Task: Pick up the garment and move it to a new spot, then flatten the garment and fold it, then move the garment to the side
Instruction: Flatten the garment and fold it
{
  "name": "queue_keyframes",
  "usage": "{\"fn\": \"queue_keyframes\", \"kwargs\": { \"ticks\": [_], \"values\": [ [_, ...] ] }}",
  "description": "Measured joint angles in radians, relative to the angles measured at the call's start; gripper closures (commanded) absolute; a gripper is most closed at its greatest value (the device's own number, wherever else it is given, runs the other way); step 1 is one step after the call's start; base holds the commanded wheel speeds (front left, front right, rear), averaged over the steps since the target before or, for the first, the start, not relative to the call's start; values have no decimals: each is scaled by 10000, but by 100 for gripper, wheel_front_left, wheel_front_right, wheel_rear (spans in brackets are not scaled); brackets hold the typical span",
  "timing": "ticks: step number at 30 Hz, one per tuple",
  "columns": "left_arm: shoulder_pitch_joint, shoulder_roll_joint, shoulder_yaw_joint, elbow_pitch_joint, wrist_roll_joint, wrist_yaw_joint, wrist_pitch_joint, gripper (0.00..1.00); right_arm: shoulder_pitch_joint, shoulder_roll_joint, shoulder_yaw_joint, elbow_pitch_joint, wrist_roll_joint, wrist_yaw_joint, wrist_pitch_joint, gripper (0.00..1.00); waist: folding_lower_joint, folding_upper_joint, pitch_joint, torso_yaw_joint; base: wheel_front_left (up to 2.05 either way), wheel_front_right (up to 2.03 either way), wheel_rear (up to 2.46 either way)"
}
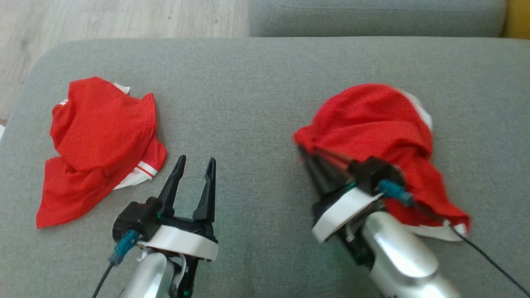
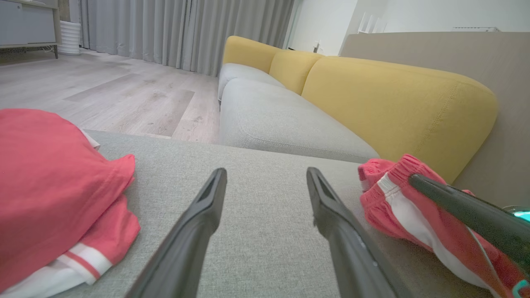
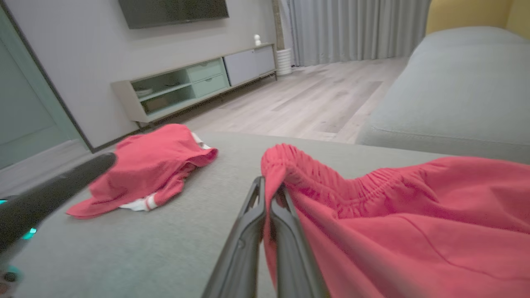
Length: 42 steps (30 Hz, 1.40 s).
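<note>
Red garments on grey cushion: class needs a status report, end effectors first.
Right end effector shut on red shorts at waistband. Left end effector open, above cushion. Other red garment lies left, apart.

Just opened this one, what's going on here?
The right gripper is shut on the elastic waistband of the shorts, which sit bunched at the right of the grey cushion. The left gripper is open and holds nothing, over bare cushion between the shorts and a second red garment crumpled at the left. Nothing is flattened or folded yet.
</note>
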Motion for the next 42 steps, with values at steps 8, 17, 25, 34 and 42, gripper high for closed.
{"fn": "queue_keyframes", "kwargs": {
  "ticks": [8, 17, 25, 34, 42],
  "values": [
    [69, 2, -8, -10, -2, 0, 0, 0, 354, -242, 1544, -648, 1722, 0, 362, 100, 0, 0, -100, 40, 0, 0, 0],
    [39, 0, -71, -25, -4, 0, 0, 0, -367, -863, 742, 836, 2125, 0, 487, 100, 2, 0, 377, 343, 0, 0, 0],
    [-52, 0, -71, -2, -96, 0, 0, 0, -1140, -853, 1018, 2155, 1131, 0, 451, 0, 2, 0, 567, 379, 0, 0, 0],
    [-165, 50, 67, 48, -92, 0, 0, 0, -1047, -813, -81, 1850, 278, 0, 52, 0, 1, 0, 360, -159, 0, 0, 0],
    [-145, 125, 309, 46, -90, 0, 0, 0, 331, -909, -2194, -107, -635, 0, -12, 0, 1, 0, 101, -743, 0, 0, 0]
  ]
}}
